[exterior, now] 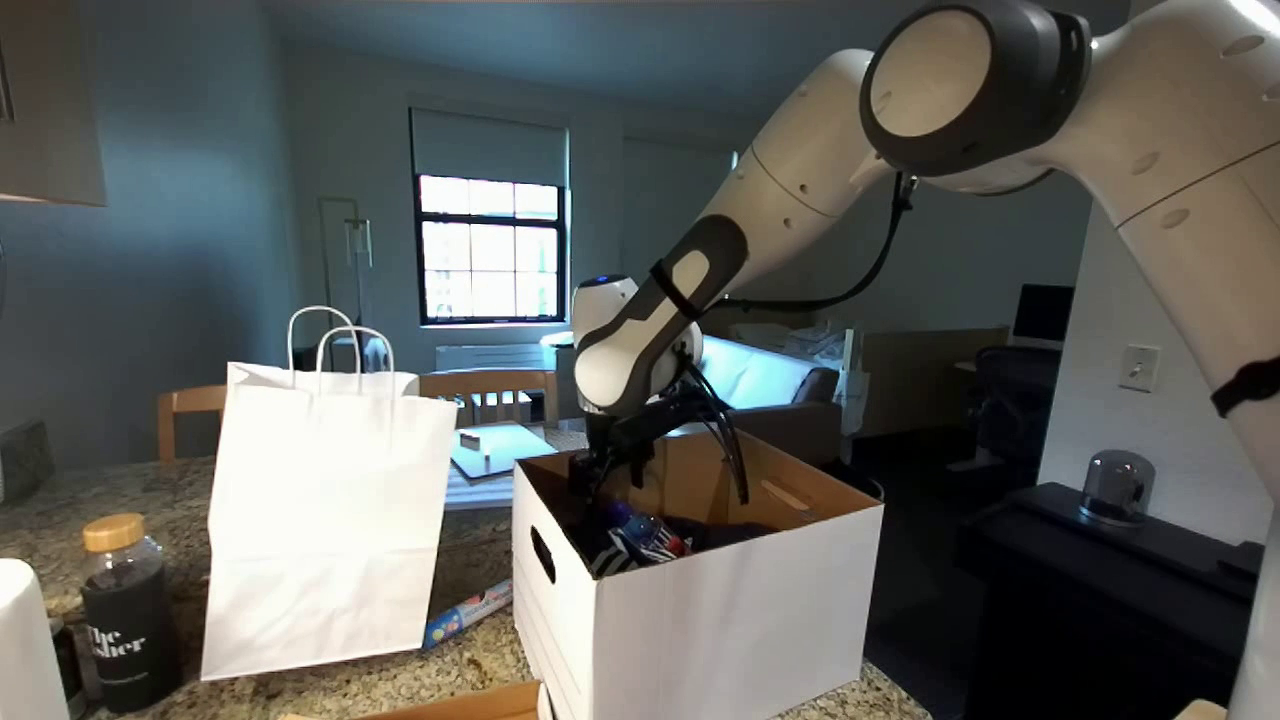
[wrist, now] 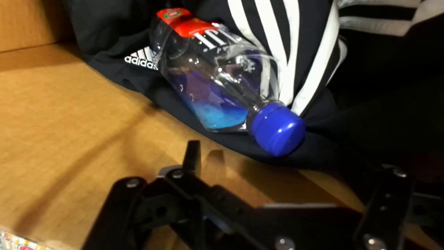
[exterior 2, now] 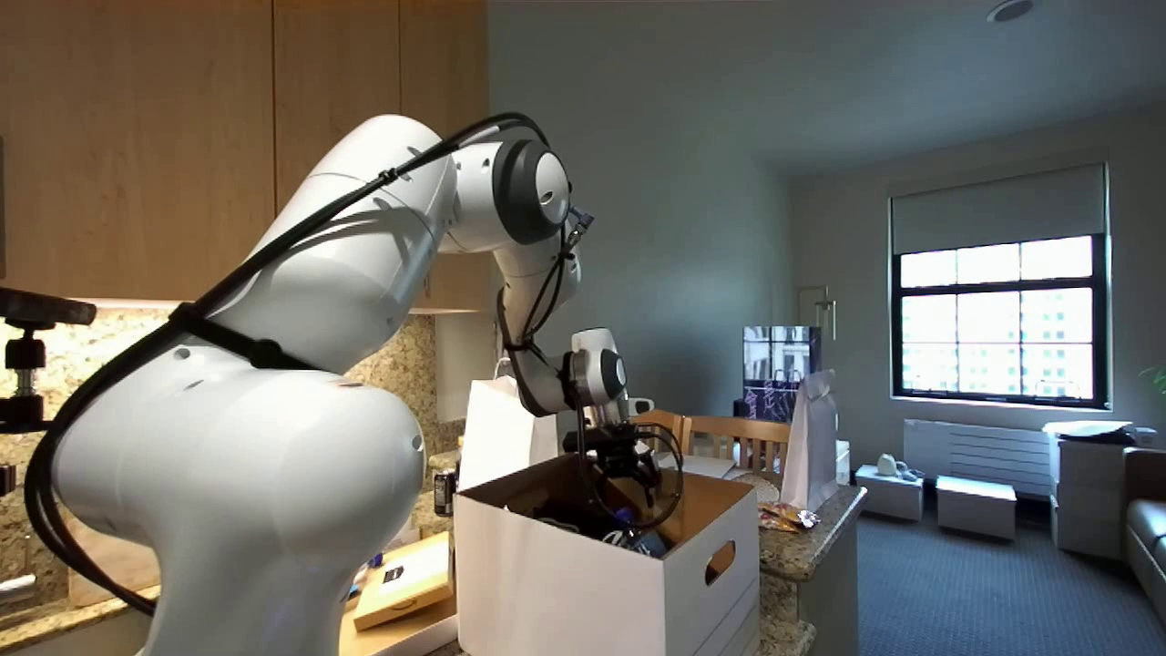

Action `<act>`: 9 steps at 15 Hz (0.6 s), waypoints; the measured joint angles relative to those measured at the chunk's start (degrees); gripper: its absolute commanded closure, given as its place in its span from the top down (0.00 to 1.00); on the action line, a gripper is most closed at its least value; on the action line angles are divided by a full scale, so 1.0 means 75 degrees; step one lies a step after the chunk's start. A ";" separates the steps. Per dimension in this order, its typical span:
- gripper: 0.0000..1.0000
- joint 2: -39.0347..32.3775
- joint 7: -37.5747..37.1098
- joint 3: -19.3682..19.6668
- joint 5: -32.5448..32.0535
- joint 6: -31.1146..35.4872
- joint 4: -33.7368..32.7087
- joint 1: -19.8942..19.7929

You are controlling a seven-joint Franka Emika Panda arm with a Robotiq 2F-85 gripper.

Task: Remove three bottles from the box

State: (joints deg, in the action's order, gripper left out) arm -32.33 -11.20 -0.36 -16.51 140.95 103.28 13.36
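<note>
Bottle [wrist: 215, 80], clear with a blue cap and a red-marked label: we find it inside the box [exterior: 740, 620], lying on its side on dark cloth [wrist: 310, 45] with white stripes. It sits just beside bare brown cardboard of the box, cap toward the hand [wrist: 291, 162]. Hand points down into the box's mouth, fingers spread wide, apart from the bottle as we see it in the wrist view. Box stands on a granite bench [exterior: 450, 668]. Left of the box in an exterior view, we note a blue tube [exterior: 465, 613] just beside it, a white paper bag [exterior: 325, 510] near, a dark-sleeved flask [exterior: 128, 630] well apart.
</note>
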 measured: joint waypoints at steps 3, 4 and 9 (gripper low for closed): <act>1.00 -0.0058 -0.0856 0.0438 -0.0183 0.0202 0.0013 0.0325; 1.00 -0.0070 -0.1195 0.0592 -0.0275 0.0228 0.0013 0.0442; 1.00 -0.0090 -0.2510 0.1102 -0.0482 0.0196 0.0046 0.0945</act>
State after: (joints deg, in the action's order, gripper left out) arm -33.00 -30.02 7.91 -20.12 142.42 103.63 20.45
